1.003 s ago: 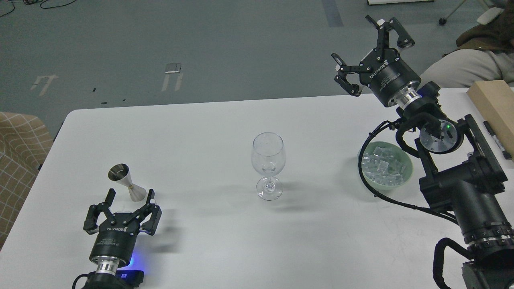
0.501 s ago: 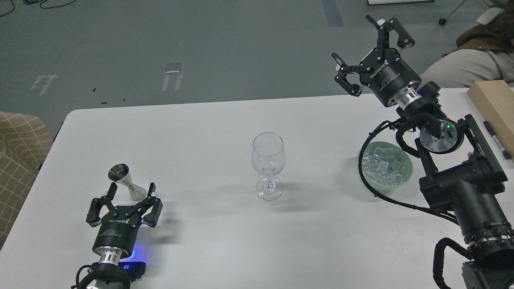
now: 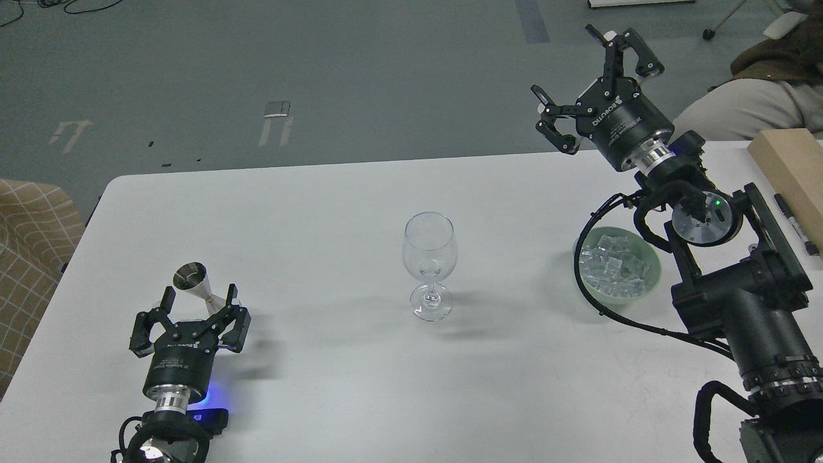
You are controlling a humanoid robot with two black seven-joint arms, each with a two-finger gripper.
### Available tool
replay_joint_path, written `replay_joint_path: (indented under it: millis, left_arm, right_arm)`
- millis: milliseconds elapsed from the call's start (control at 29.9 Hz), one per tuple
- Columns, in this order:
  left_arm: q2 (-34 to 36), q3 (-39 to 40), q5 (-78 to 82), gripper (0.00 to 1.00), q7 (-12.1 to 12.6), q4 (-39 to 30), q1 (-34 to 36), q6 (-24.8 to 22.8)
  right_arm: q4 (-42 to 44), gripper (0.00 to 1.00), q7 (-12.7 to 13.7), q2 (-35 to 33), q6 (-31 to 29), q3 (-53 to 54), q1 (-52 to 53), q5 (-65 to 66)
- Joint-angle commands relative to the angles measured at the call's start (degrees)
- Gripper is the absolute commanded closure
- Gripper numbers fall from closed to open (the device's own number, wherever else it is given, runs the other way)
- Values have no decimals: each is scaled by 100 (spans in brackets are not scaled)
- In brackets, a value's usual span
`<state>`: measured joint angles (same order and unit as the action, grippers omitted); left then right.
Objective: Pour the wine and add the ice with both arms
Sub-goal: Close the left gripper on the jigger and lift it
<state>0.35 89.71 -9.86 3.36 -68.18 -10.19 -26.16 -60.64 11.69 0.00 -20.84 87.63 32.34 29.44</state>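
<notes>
An empty clear stemmed wine glass stands upright at the table's middle. A steel jigger stands at the front left. My left gripper is open, its fingers either side of the jigger's lower half, not closed on it. A pale green bowl at the right holds a heap of clear ice cubes. My right gripper is open and empty, raised high beyond the table's far edge, behind the bowl.
A wooden block and a black marker pen lie at the far right edge. A seated person is behind the right corner. A checked chair stands at the left. My right arm's cable curls around the bowl.
My left gripper has moved forward and slightly left, so its open fingers now straddle the jigger. The right arm, the glass and the bowl have not moved.
</notes>
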Motion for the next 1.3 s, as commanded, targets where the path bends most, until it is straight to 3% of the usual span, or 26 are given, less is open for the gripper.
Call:
replay_joint_path:
  millis: [0, 501, 735, 1136, 1203, 1270]
  left_arm:
    - [0, -6, 19, 2, -2, 24, 9, -3]
    - [9, -41, 36, 2, 7, 50, 132, -55]
    - [9, -67, 36, 7, -2, 121, 193, 32]
    - [26, -32, 27, 35, -2, 121, 220, 217]
    - [35, -50, 45, 52, -2, 121, 211, 138]
    - [44, -50, 45, 62, 24, 121, 211, 129]
  right_arm:
    - [0, 0, 0, 0, 1, 0, 0, -9]
    - [0, 0, 0, 0, 1, 0, -61, -9]
    - [-9, 0, 0, 0, 1, 0, -70, -9]
    - [-9, 0, 0, 0, 1, 0, -70, -9]
    - [-9, 0, 0, 0, 1, 0, -70, 0]
    - [-9, 0, 0, 0, 1, 0, -70, -9]
